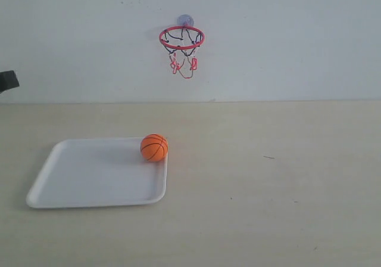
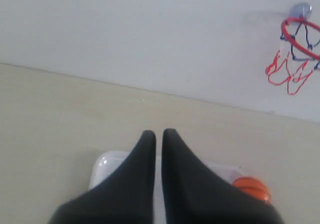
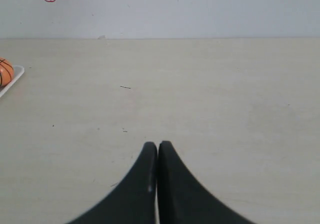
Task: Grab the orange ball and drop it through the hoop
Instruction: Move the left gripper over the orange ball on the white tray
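Tray, white rectangular plastic (image 1: 89, 177), under left pincer (image 2: 158, 132): holds small orange seamed ball (image 1: 154, 147) at one corner. Left pincer, right pincer (image 3: 158, 144): closed, empty.

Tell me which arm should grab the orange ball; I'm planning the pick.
Left, likely: the orange ball sits on the tray, left of centre in the exterior view, near the left end effector; the right end effector is farther off.

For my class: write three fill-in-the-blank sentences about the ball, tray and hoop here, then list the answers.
1. The orange ball rests at a corner of the white ____.
2. The hoop is mounted on the ____.
3. The hoop's ring is coloured ____.
Answers: tray, wall, red.
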Action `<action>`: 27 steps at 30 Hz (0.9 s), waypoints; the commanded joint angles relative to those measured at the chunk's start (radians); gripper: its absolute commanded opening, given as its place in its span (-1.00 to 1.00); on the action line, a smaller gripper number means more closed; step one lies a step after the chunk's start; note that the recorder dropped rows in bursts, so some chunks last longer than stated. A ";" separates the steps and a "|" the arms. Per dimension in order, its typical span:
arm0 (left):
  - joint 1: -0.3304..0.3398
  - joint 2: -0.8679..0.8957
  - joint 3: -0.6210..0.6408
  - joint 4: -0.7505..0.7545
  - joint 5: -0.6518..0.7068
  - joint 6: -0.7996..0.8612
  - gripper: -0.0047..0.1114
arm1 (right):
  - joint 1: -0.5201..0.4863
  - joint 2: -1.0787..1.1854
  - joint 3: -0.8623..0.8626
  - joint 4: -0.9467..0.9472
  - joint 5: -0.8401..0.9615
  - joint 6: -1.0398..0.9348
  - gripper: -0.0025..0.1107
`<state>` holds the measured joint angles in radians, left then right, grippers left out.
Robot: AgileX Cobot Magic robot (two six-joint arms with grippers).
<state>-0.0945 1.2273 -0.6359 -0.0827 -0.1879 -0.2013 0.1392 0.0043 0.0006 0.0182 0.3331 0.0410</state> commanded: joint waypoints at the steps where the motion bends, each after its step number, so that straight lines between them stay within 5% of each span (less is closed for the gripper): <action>1: -0.054 0.077 -0.087 0.145 0.038 -0.164 -0.85 | 0.001 -0.004 -0.001 -0.001 -0.004 0.003 -0.96; 6: -0.232 0.200 -0.285 0.443 0.230 -0.176 -0.85 | 0.001 -0.004 -0.001 -0.001 -0.004 0.003 -0.96; 11: -0.351 0.343 -0.543 0.433 0.532 -0.124 -0.85 | 0.001 -0.004 -0.001 -0.001 -0.004 0.003 -0.96; 19: -0.344 0.664 -1.088 0.048 1.301 0.415 -0.85 | 0.001 -0.004 -0.001 -0.001 -0.004 0.003 -0.96; 27: -0.340 0.868 -1.285 0.016 1.287 0.491 -0.85 | 0.001 -0.004 -0.001 -0.001 -0.004 0.003 -0.96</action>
<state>-0.4385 2.0489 -1.8807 -0.0352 1.0913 0.2273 0.1392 0.0043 0.0006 0.0182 0.3331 0.0410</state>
